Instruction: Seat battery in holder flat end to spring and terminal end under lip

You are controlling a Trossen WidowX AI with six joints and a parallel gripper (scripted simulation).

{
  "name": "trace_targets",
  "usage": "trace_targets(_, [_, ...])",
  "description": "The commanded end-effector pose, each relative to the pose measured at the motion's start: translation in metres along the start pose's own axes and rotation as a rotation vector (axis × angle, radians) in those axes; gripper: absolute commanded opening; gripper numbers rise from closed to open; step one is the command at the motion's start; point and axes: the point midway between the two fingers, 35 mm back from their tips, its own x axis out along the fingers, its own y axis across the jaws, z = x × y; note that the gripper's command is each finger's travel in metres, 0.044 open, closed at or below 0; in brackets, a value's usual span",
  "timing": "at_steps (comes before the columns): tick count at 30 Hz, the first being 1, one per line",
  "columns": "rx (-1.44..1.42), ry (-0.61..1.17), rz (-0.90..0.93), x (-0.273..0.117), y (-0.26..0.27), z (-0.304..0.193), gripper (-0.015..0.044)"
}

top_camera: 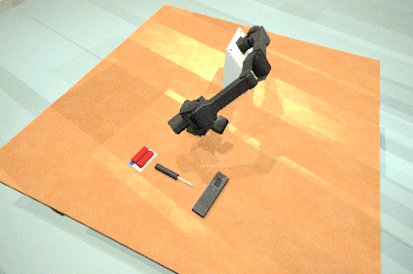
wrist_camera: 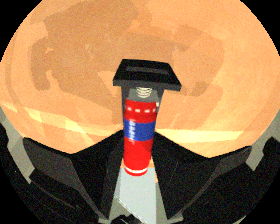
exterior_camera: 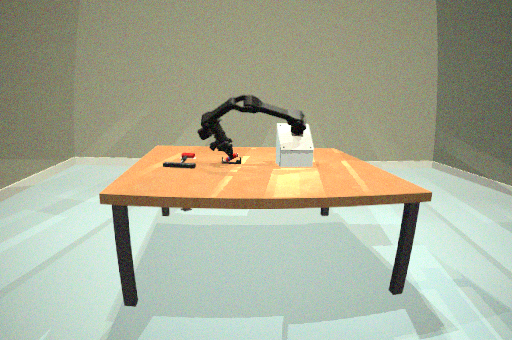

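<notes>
The red battery with a blue band (wrist_camera: pixel 140 131) (exterior_camera: pixel 234 156) is held between the fingers of my gripper (wrist_camera: pixel 138 135) (exterior_camera: pixel 230 155). Its far end is close against the pale coil spring (wrist_camera: pixel 144 92), which shows only a few turns. The black holder (wrist_camera: pixel 172 79) (exterior_camera: pixel 239 160) rests on the table under the battery, its spring-end wall at the top of the wrist view. In the exterior view the battery looks tilted above the holder, though it is small there. The lip end is hidden by the battery and fingers. In the top view the arm hides holder and battery.
Two red cylinders on a white card (top_camera: pixel 139 169), a black-handled screwdriver (top_camera: pixel 167 172) and a dark grey flat device (top_camera: pixel 210 196) lie on the table (top_camera: pixel 282 214) in front of the arm. The white base box (top_camera: pixel 232 70) (exterior_camera: pixel 296 157) stands behind.
</notes>
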Motion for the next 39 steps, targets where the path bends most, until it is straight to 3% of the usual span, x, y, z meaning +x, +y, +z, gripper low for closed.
trace_targets(1, [-0.006,-0.003,-0.003,-0.001,-0.001,0.004,0.0080])
trace_targets(39, [-0.007,-0.021,-0.016,-0.006,-0.001,0.014,0.0080])
